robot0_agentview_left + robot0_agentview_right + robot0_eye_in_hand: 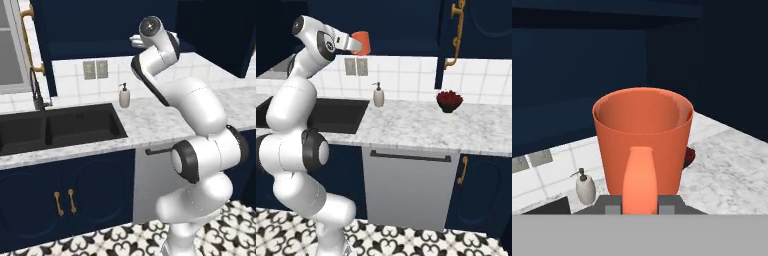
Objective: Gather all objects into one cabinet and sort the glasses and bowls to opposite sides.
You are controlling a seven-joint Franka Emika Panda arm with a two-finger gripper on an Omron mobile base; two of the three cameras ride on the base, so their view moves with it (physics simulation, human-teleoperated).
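My gripper (357, 46) is shut on the orange-red glass (362, 42), held upright high above the counter in front of the dark blue upper cabinet (406, 22). In the hand view the glass (643, 137) stands close ahead with its mouth up and nothing in it, the cabinet's dark inside (577, 75) behind it. The left base view has the gripper (134, 41) at the top of the raised arm, pointing away from the camera. A small dark red bowl-shaped thing (449, 101) sits on the counter to the right, partly hidden behind the glass (688, 156); whether it is the bowl I cannot tell.
A cream soap dispenser (378, 95) (124, 95) (585, 188) stands by the wall on the marble counter (421, 127). A black double sink (60, 127) with a dark faucet (36, 90) lies to the left. A cabinet door with a gold handle (456, 35) hangs at upper right.
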